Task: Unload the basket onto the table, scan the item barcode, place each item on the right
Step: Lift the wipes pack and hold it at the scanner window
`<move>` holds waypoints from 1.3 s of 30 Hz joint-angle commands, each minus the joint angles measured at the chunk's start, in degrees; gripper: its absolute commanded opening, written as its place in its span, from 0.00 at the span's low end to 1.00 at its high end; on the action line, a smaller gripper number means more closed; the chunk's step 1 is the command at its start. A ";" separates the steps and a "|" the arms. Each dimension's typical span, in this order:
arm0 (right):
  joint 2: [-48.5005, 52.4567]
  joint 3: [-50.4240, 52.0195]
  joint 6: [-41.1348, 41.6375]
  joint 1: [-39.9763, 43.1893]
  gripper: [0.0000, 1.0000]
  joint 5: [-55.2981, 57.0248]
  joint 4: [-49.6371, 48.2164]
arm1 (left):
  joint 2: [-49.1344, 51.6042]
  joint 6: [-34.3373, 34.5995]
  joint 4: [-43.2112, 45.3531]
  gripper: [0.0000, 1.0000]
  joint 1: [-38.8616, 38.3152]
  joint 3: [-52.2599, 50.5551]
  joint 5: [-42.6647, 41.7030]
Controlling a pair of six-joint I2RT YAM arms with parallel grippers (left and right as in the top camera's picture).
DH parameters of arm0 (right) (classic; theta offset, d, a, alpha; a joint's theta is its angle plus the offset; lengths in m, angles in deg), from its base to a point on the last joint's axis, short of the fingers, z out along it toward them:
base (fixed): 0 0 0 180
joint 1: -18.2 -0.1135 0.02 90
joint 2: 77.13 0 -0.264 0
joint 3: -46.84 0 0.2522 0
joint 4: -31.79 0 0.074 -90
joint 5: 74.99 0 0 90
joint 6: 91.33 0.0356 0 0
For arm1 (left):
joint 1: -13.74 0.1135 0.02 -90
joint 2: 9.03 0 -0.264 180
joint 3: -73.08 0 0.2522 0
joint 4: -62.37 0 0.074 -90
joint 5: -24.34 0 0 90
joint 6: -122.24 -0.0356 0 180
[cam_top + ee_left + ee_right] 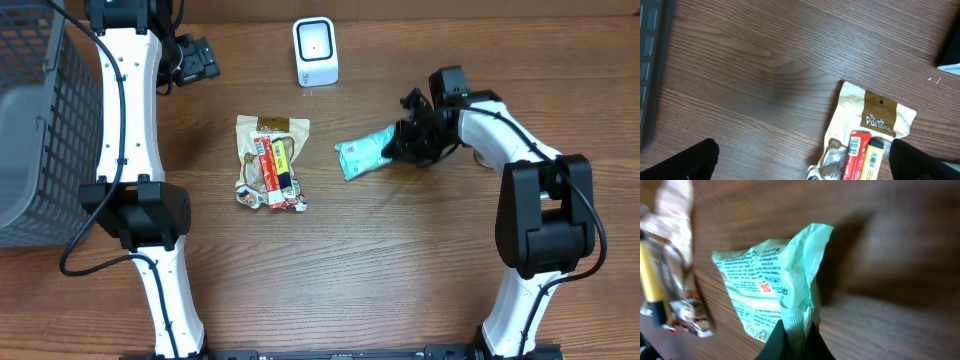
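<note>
Two dark jaws of the right gripper (792, 342) are pinched shut on only the crimped end seam of the crinkly mint-green plastic packet (771, 287). The packet is being lifted off the wooden table (400, 260), well apart from the white box-shaped barcode scanner (315, 52). With so thin a hold, I'd worry that the packet slips free as it is lifted. It might also droop and twist, turning its barcode away from the scanner. I can't make out the barcode from here. The left gripper (195, 60) hangs wide open and empty at the far left.
</note>
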 commanded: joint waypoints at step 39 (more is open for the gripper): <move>12.57 -38.82 -34.64 -15.41 0.04 51.36 -27.43 | 0.28 0.81 0.24 1.00 -0.37 -0.13 -0.24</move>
